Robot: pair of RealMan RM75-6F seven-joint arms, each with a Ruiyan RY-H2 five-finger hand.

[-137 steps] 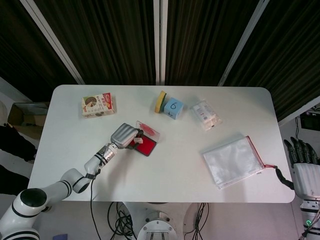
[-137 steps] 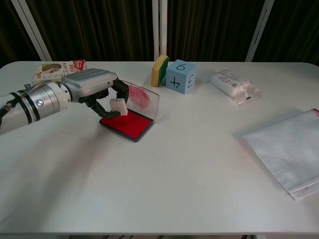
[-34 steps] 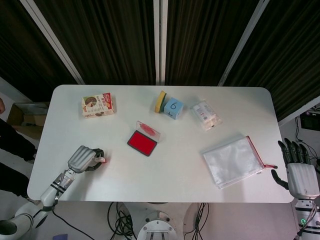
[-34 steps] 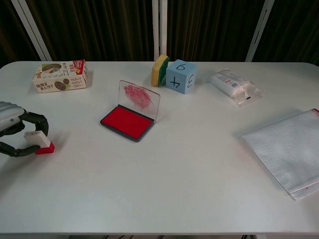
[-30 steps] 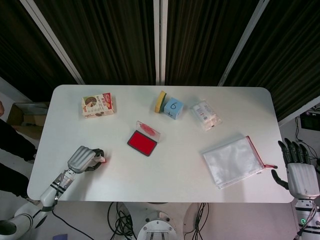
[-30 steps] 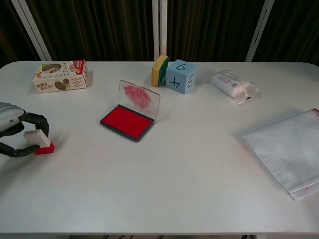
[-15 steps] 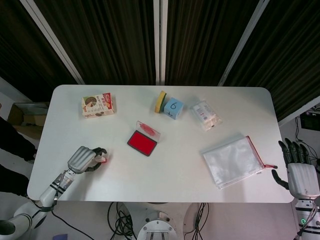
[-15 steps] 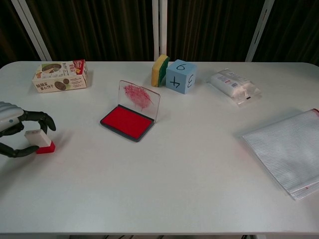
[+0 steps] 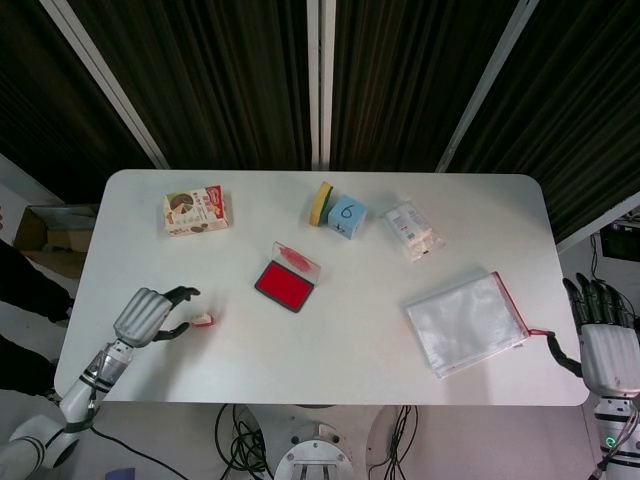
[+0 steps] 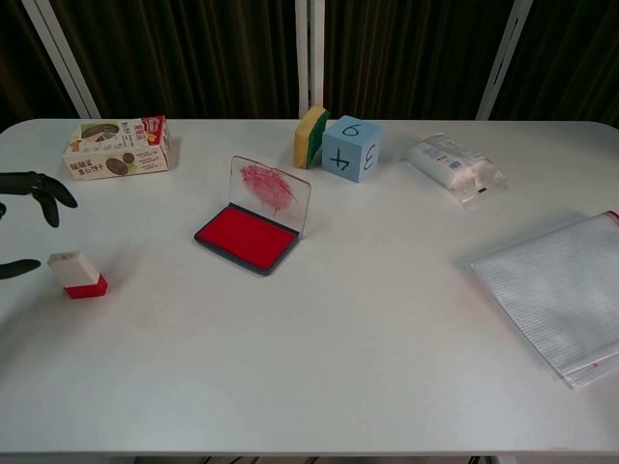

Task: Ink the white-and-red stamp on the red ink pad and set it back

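Left hand released (fingers spread), stamp beside it, on table

- Matt, smooth white table.
- Glossy clear plastic lid, red-smeared, on ink pad.
- Printed cardboard box.
- Spongy yellow-green sponge.
- Crinkly clear wrapper on packet.
- Translucent ribbed plastic pouch.
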